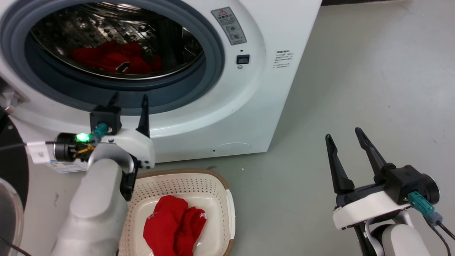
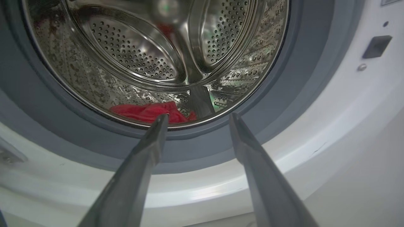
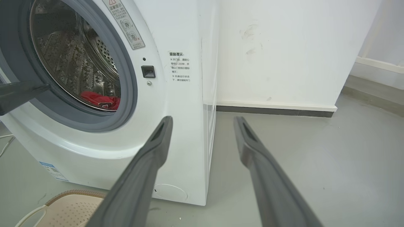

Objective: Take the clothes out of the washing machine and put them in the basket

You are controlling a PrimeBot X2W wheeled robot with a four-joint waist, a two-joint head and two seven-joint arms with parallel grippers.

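**Hands.** The left hand (image 1: 129, 97) is empty with its fingers spread. It is poised just outside the lower lip of the washing machine (image 1: 249, 106) and points into the drum (image 2: 132, 56). The right hand (image 1: 342, 133) is also spread and empty, over the floor (image 1: 355, 71) well to the right of the machine.

**Location of goods.** One drum garment (image 1: 113, 58) lies on the drum bottom, left of centre. One basket garment (image 1: 174, 224) lies in the basket (image 1: 227, 199). The basket stands on the floor just in front of the machine, under the left forearm.

**Risks, as judged.**
- The drum garment sits low behind the raised grey door seal (image 1: 213, 64). A flat approach could drive the fingertips into the seal or scrape the perforated steel.
- A shallow pinch could catch only one fold, and the cloth may then slip off or snag on the seal on the way out.
- A release too far forward or to the side could drop the cloth over the basket rim onto the floor.

**Condition of goods.** Both pieces are bright red, soft and crumpled. The drum garment shows a small white marking. The basket garment is bunched into two lobes, with faint white lettering near its left edge.
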